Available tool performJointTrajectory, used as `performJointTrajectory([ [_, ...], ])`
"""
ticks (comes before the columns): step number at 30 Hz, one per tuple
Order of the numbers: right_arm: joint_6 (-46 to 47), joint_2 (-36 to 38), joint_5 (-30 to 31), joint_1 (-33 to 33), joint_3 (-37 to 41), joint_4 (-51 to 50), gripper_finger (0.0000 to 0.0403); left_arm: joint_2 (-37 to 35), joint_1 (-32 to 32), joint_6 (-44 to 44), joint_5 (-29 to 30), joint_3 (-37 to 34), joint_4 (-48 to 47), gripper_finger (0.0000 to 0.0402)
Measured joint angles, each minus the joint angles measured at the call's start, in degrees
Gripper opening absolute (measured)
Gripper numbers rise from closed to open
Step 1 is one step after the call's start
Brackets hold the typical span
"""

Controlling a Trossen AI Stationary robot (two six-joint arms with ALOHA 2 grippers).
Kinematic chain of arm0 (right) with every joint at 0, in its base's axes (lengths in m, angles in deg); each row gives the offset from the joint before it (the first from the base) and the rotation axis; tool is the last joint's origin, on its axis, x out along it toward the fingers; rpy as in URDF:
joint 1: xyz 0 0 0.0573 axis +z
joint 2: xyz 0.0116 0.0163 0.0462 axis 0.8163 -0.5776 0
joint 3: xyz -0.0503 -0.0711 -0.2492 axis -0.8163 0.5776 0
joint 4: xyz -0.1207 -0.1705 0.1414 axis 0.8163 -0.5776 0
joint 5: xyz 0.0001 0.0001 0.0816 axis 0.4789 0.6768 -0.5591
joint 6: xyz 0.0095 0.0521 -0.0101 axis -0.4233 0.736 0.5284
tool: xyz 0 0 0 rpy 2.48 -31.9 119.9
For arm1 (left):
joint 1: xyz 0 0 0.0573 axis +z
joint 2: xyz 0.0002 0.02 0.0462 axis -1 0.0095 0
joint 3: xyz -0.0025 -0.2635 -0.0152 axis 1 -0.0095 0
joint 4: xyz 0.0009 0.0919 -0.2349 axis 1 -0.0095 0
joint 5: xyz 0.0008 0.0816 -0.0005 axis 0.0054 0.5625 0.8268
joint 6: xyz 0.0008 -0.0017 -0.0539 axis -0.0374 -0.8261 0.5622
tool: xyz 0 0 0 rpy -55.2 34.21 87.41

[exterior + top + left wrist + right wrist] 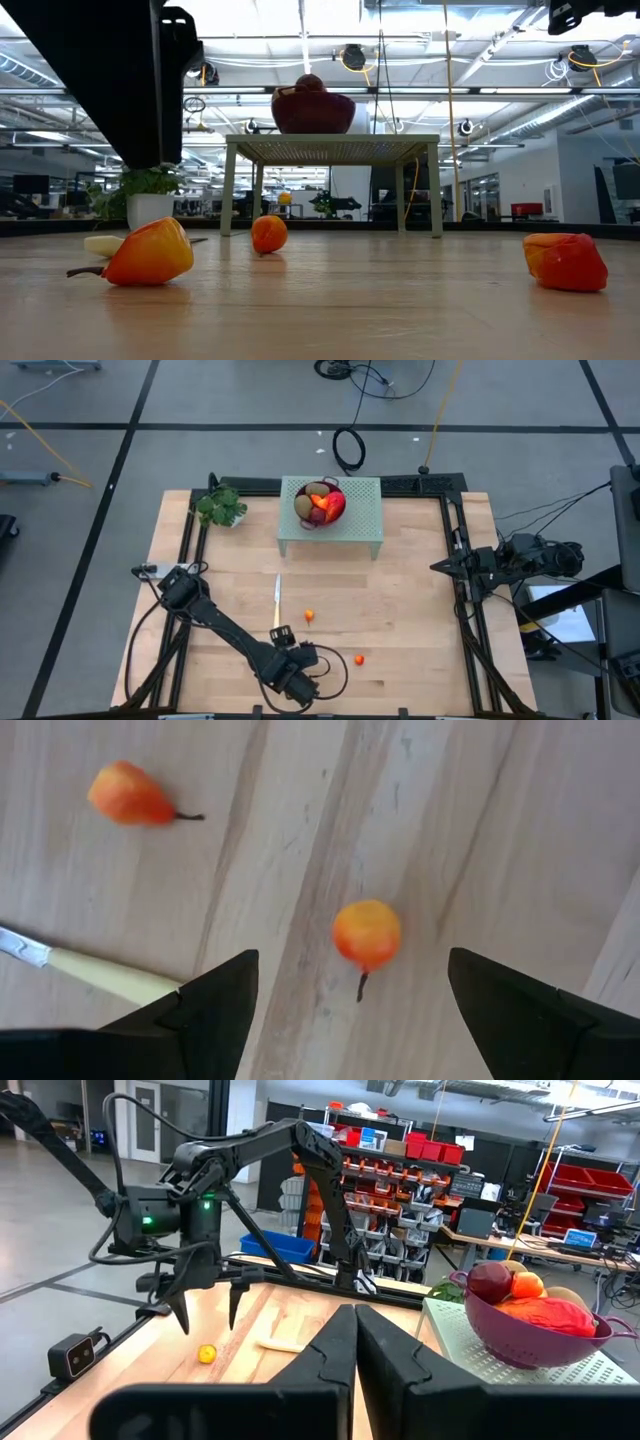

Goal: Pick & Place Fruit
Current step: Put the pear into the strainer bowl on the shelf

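You held the left gripper spread directly above the small orange fruit, ready to straddle it; the right gripper sat closed.

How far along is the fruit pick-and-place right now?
Mostly done: the bowl on the green stand already holds the larger fruit. In hand: nothing yet; the left gripper hovers open over one small orange fruit. Left: that piece plus two more on the table, one near the knife, another farther right. The right gripper waits shut at the table's right edge.
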Motion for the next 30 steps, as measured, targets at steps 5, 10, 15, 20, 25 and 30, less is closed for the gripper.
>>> performJointTrajectory([
  [5, 0.00, 0.00, 0.00, 0.02, 0.00, 0.00, 0.0004, -0.07, 0.04, 0.25, -0.02, -1.46, 4.47, 0.0326],
  [10, 0.00, 0.00, 0.00, 0.02, 0.00, -0.02, 0.0004, -0.07, 0.07, 1.28, -1.11, -5.59, 8.56, 0.0326],
  [15, 0.00, 0.01, 0.00, 0.00, 0.00, 0.00, 0.0004, -0.04, 0.07, 4.66, -1.12, -7.95, 8.99, 0.0326],
  [20, 0.00, 0.00, 0.00, 0.01, 0.00, 0.00, 0.0004, -0.04, 0.09, 2.61, -0.90, -9.04, 13.20, 0.0326],
  [25, 0.00, 0.00, 0.00, -0.01, 0.00, 0.00, 0.0004, -0.04, 0.11, 2.05, -2.29, -11.19, 14.26, 0.0326],
  [30, 0.00, 0.00, 0.00, 0.02, 0.00, -0.01, 0.0004, -0.04, 0.15, 3.31, -2.35, -11.58, 14.43, 0.0326],
])
